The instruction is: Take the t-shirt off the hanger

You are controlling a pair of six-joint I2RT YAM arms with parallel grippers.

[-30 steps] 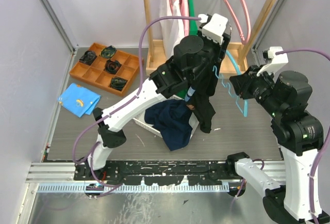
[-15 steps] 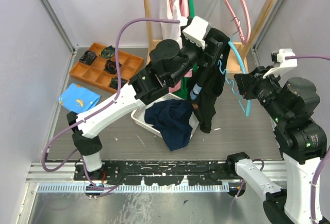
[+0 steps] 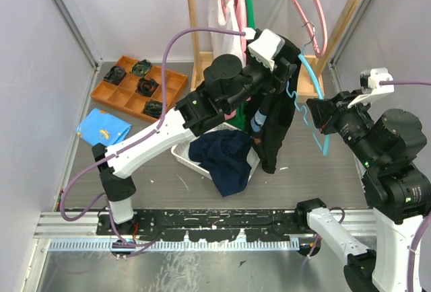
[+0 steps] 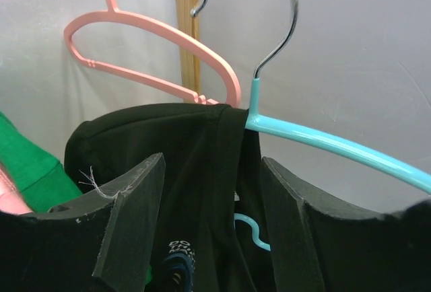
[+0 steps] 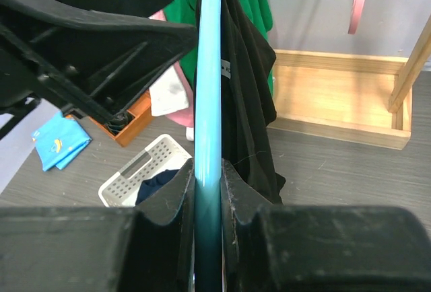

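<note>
A black t-shirt (image 3: 273,127) hangs on a cyan hanger (image 3: 312,77) held in the air over the table. My right gripper (image 3: 322,118) is shut on the hanger's shoulder arm; in the right wrist view the arm (image 5: 208,70) runs between the closed fingers (image 5: 208,171), with the shirt (image 5: 246,90) draped to its right. My left gripper (image 3: 286,56) is open at the top of the shirt. In the left wrist view its fingers (image 4: 212,171) straddle the shirt's shoulder fabric (image 4: 182,137), just left of the hanger's neck (image 4: 323,140). I cannot tell whether they touch it.
A white basket (image 3: 183,156) holding a dark blue garment (image 3: 225,161) sits under the shirt. A wooden rack (image 3: 191,23) at the back carries green, pink and white garments (image 3: 232,9) and a pink hanger (image 3: 308,9). An orange tray (image 3: 118,93) and a blue cloth (image 3: 102,129) lie left.
My left arm has shifted a little and its gripper is still at the shirt's top. My right gripper has lifted the hanger and shirt slightly up and to the right.
</note>
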